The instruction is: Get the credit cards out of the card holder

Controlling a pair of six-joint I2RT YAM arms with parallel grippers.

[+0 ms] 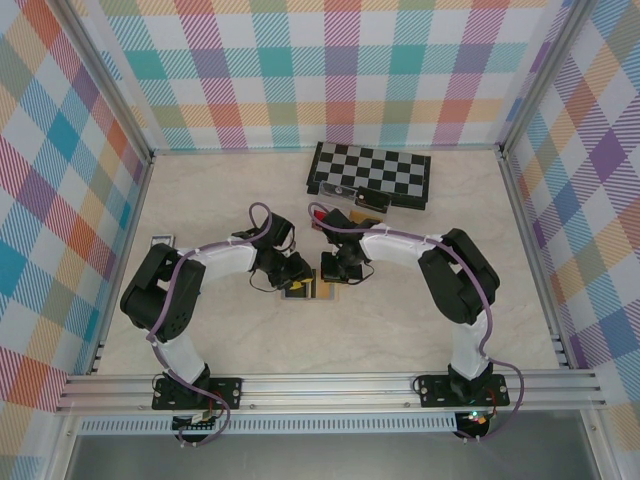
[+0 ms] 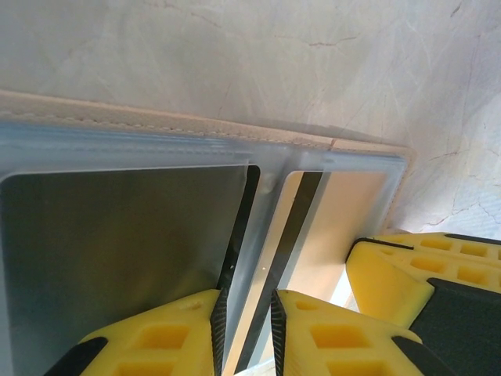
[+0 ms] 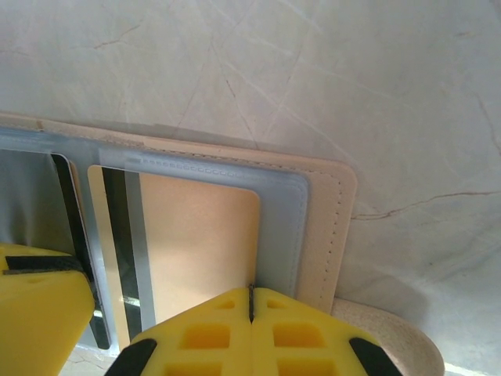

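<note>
The card holder [image 1: 310,291] lies open and flat on the table between my two grippers. Its pale tan edging [image 2: 156,121] frames two bluish clear pockets. A dark grey credit card [image 2: 117,251] sits in the left pocket. An orange-tan credit card [image 3: 203,243] with a dark stripe sits in the right one. My left gripper [image 2: 246,313] stands over the middle fold, jaws a narrow gap apart, gripping nothing. My right gripper [image 3: 250,301] is shut, its tips at the right edge of the tan card. The holder's tab [image 3: 383,337] pokes out beside it.
A folded chessboard [image 1: 370,172] lies at the back with a small black item [image 1: 372,198] at its near edge and something red [image 1: 318,213] just in front. Patterned walls close in the table on three sides. The two arms' fingers sit close together.
</note>
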